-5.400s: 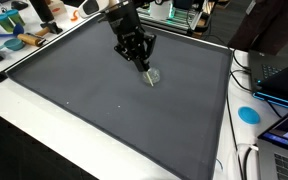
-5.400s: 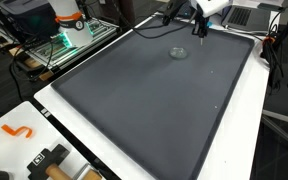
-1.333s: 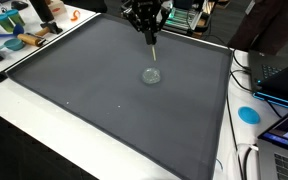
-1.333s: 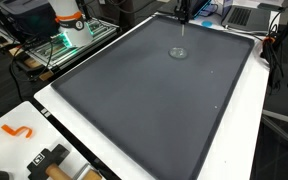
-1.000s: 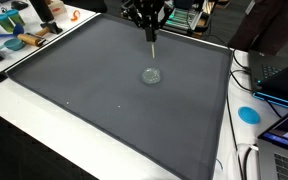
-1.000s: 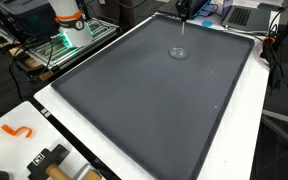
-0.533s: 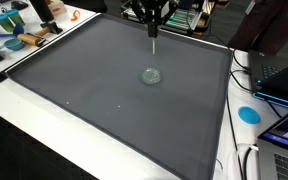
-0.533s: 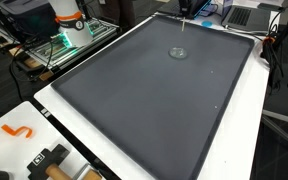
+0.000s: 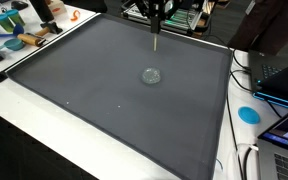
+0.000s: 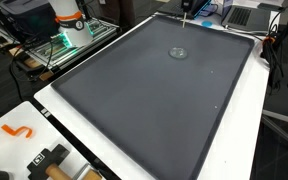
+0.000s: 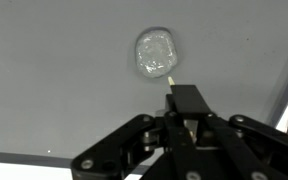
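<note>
High over the far end of the dark grey mat [image 9: 74,100], right up at the top edge in both exterior views: the gripper [image 9: 157,20]. Fingers [image 11: 189,100] nearly together, a small gap between them, clamped on a thin stick [image 9: 157,40]. Hangs straight down from the jaws, pale tip lowest, well clear of the mat.

Down below, flat on the mat, the small clear round piece [image 9: 152,75]: glassy, all alone, nothing touching it. Sits toward the far side of the mat, nearly under the stick's tip but well apart from it in height.

From the wrist view, looking down past the closed fingers: that same small clear round piece [image 11: 156,53] just beyond the stick's pale end, a touch up and to the left of it. Hard to say from here whether dish, lid or crumpled plastic.

Around the mat, a white table [image 10: 234,150]. Off to one side of it, a blue disc [image 9: 248,114]; at a near corner in an exterior view, an orange hook [image 10: 19,131].
</note>
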`<state>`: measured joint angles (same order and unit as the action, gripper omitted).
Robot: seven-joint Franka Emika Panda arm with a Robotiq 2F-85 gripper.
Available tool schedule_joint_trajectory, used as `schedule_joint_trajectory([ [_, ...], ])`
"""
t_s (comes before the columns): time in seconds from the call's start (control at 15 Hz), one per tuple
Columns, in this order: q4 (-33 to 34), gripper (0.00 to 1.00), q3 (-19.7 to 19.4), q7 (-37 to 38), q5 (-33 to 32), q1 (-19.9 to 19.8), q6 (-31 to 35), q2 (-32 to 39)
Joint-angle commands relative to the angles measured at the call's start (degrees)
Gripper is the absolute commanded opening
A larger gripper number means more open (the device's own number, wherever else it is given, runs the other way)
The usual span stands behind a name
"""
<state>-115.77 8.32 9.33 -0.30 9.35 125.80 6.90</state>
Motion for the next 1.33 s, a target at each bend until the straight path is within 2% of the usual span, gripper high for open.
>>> schedule_joint_trajectory([
  [0.0,0.7,0.03,-0.1,1.4,-1.5,0.5,-2.2,-0.2],
  [1.27,0.6,0.03,-0.2,-4.0,0.0,0.3,6.4,10.6],
])
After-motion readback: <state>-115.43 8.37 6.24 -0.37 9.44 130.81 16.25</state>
